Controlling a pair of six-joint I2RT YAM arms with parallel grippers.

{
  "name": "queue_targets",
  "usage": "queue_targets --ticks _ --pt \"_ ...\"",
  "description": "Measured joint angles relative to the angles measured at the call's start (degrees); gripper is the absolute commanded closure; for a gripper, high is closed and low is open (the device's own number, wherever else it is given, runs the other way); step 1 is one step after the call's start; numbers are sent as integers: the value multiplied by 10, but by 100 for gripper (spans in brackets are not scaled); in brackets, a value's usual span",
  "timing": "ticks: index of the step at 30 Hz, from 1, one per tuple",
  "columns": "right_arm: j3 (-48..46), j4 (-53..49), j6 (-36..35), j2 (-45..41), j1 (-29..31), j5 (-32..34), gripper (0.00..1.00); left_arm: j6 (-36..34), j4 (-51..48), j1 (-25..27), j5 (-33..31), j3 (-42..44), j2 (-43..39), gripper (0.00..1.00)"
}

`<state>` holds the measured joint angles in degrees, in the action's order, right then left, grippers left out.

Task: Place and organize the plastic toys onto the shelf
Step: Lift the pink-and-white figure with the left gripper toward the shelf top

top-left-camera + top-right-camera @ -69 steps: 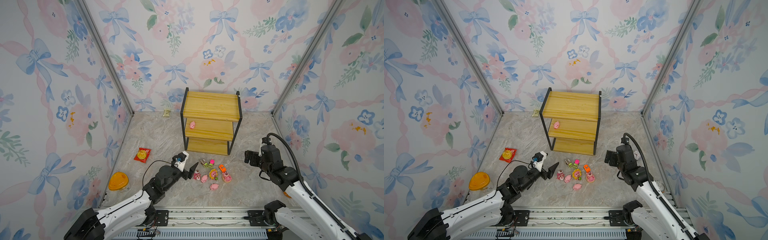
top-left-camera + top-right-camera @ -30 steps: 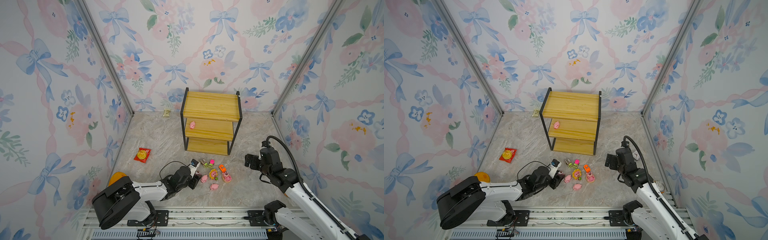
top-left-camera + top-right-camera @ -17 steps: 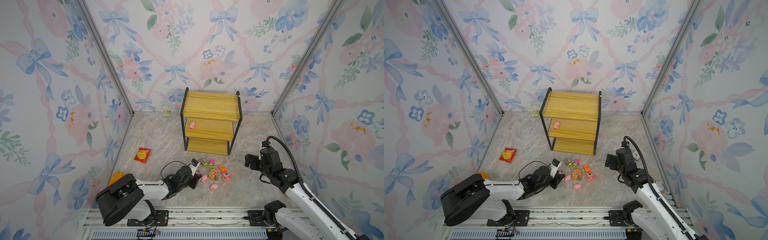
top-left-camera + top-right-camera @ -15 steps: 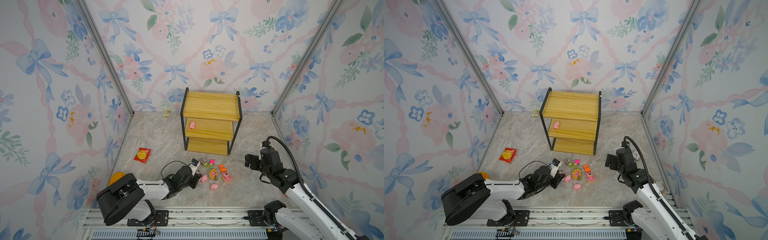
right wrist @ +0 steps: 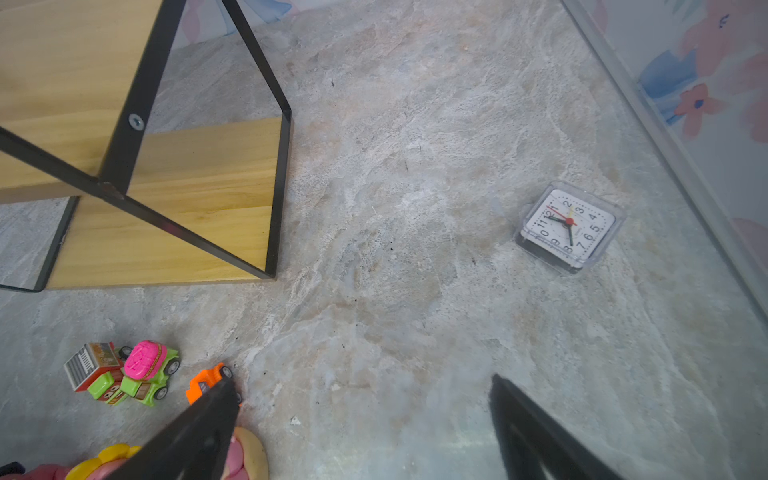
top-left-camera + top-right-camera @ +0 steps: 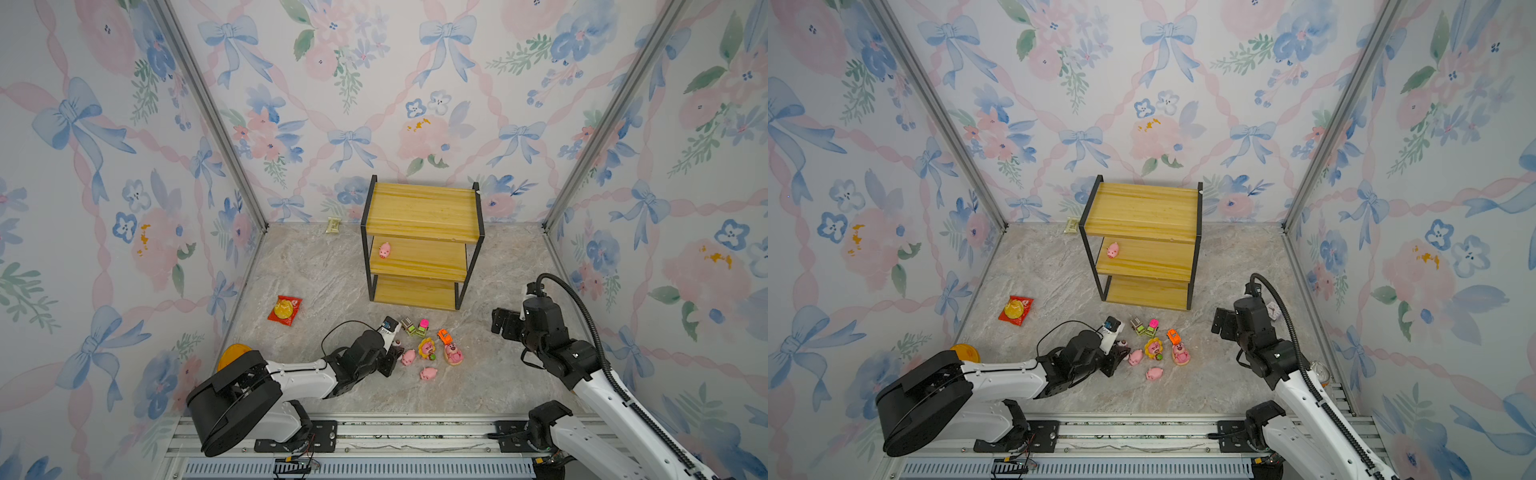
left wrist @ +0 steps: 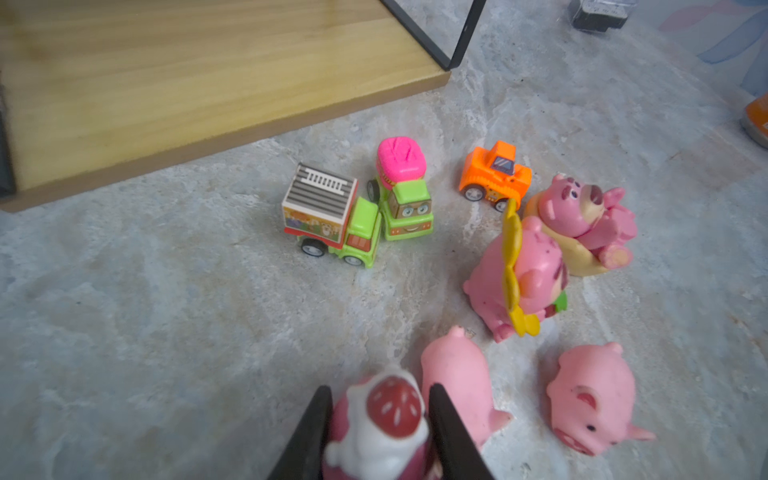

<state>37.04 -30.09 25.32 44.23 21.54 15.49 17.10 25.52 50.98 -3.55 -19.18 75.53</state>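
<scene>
Bear figurine just got clenched by left gripper; shelf trip comes next. Right gripper gapes empty.

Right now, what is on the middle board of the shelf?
One small pink pig lies near the left end of the middle board of the shelf in both top views. The top board covers its rear part, so that is hidden.

Two high front overviews, steeply downward; both wrist cameras low and close, mini cars in common.
</scene>
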Motion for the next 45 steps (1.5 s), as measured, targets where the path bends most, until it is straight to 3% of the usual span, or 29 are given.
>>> queue_targets --ticks 8,18,25,34,45 --pt "0 -10 0 0 0 0 3 -27 -113 0 3 -84 -72 80" --pt "0 -20 0 11 0 0 3 -103 -255 0 43 -240 -105 81" --pt "1 -27 -5 12 0 0 3 -163 -302 0 75 -350 -106 82" --pt "5 -33 -14 10 0 0 3 -238 -327 -6 103 -461 -68 85" --pt "6 -38 -20 2 0 0 3 -311 -335 -60 154 -616 14 91"
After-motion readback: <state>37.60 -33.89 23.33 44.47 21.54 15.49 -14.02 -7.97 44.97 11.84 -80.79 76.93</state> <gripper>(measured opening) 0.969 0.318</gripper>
